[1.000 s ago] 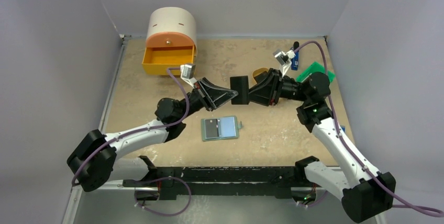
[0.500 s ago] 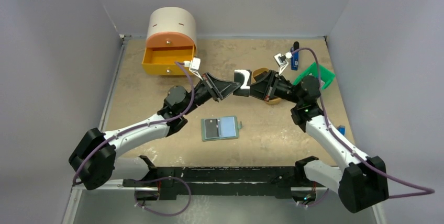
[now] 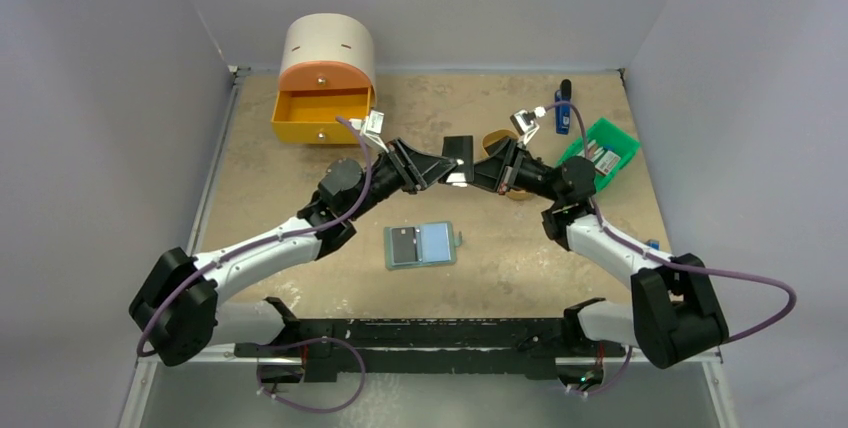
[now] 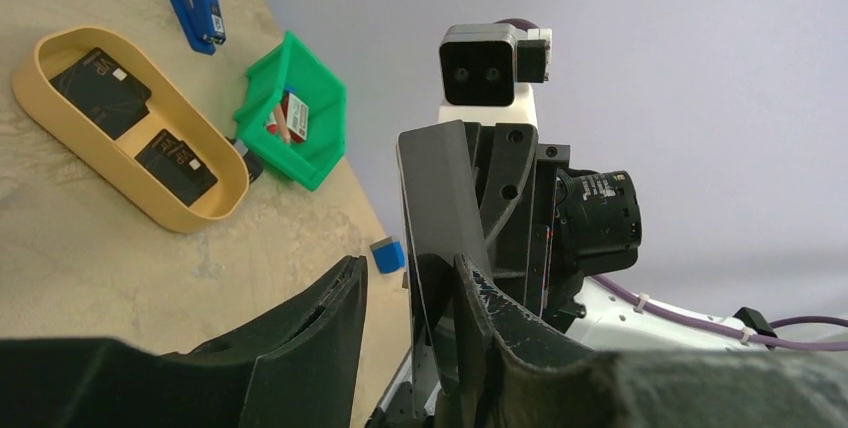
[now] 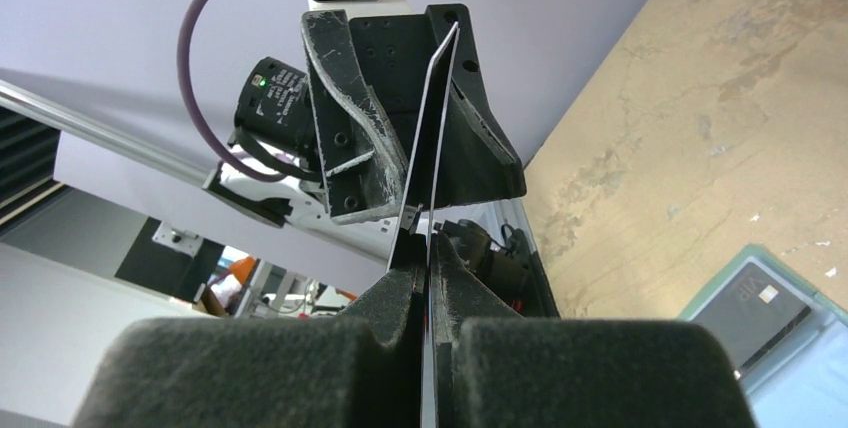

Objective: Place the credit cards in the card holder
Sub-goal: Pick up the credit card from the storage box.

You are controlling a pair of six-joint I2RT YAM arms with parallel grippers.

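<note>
A black credit card (image 3: 458,153) is held about flat in the air over the middle of the table, between my two grippers. My right gripper (image 5: 428,248) is shut on its near edge (image 5: 432,138). My left gripper (image 4: 408,276) is open around the card (image 4: 440,208), which is close to one finger with a gap to the other. The card holder (image 3: 421,245) lies open on the table below, a black card (image 3: 403,245) in its left pocket; its corner shows as well (image 5: 770,318). Two more black cards (image 4: 100,88) (image 4: 178,163) lie in the tan tray (image 4: 215,210).
An orange drawer box (image 3: 322,116) stands open at the back left. At the back right are a green bin (image 3: 600,153) holding small items and a blue stick (image 3: 563,113). A small blue block (image 4: 388,254) lies near the right edge.
The right gripper closed on the card while the left gripper, shut on it a second ago, has opened. Both wrists rolled, and the card now lies about flat.
</note>
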